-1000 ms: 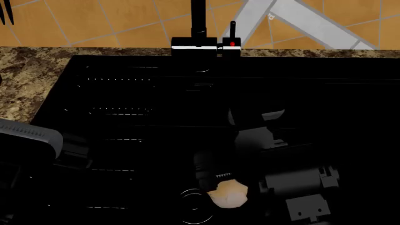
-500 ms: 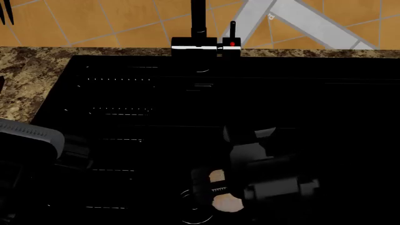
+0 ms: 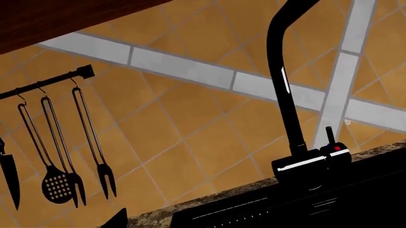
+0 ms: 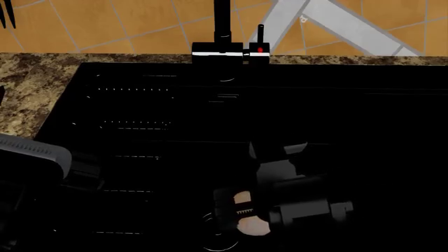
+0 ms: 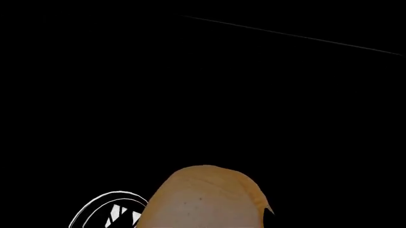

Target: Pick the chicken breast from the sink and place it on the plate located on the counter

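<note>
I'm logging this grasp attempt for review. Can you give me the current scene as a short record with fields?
setting: black sink set in a granite counter, faucet at the back
target: chicken breast, low in the sink beside the drain ring
right gripper: down over the chicken breast, fingers either side; closure cannot be told
left gripper: at the left edge of the head view; its camera faces the tiled wall and hanging utensils
plate: not in view
</note>
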### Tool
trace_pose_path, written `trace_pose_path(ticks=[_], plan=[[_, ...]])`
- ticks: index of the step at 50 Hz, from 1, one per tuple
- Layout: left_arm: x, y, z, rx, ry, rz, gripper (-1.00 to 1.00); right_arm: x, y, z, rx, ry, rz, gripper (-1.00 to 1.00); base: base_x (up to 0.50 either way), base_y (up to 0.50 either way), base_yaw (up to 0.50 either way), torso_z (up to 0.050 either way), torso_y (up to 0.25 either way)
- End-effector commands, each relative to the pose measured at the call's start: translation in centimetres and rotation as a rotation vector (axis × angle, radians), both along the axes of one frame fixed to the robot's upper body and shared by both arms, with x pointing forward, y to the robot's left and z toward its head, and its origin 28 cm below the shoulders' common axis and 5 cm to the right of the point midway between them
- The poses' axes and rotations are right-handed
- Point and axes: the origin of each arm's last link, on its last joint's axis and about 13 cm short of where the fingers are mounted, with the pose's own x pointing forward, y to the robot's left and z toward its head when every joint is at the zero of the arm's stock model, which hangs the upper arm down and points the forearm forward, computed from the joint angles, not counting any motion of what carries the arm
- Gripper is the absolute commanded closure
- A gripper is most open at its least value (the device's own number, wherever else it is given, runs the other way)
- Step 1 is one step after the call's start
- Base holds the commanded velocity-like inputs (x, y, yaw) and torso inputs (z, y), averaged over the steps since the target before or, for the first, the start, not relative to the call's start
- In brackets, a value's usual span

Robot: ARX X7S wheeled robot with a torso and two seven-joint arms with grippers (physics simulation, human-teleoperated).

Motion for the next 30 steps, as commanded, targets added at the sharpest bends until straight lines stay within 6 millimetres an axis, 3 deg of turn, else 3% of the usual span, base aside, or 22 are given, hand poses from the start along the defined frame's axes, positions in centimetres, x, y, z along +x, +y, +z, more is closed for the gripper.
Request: trace_pose_path(ticks=[1, 14, 22, 30], plan=[[-0.1, -0.1, 0.0, 0.000, -0.003, -0.004, -1.00, -1.2, 0.0, -0.7, 0.008, 0.025, 0.025, 1.00, 0.00, 0.00, 0.00, 0.000, 0.000], [-0.5, 0.1, 0.2, -0.010, -0.012, -0.001, -1.00, -4.3, -0.9, 4.6, 0.061, -0.140, 0.031, 1.00, 0.00, 0.00, 0.00, 0.000, 0.000], [-0.5, 0.0, 0.2, -0.011, -0.014, -0.001, -1.00, -7.0, -1.7, 7.2, 0.095, -0.257, 0.037, 1.00, 0.00, 0.00, 0.00, 0.000, 0.000], [-0.6, -0.1, 0.4, -0.009, -0.017, -0.003, -1.00, -8.5, -2.2, 9.1, 0.140, -0.347, 0.033, 1.00, 0.00, 0.00, 0.00, 0.000, 0.000]])
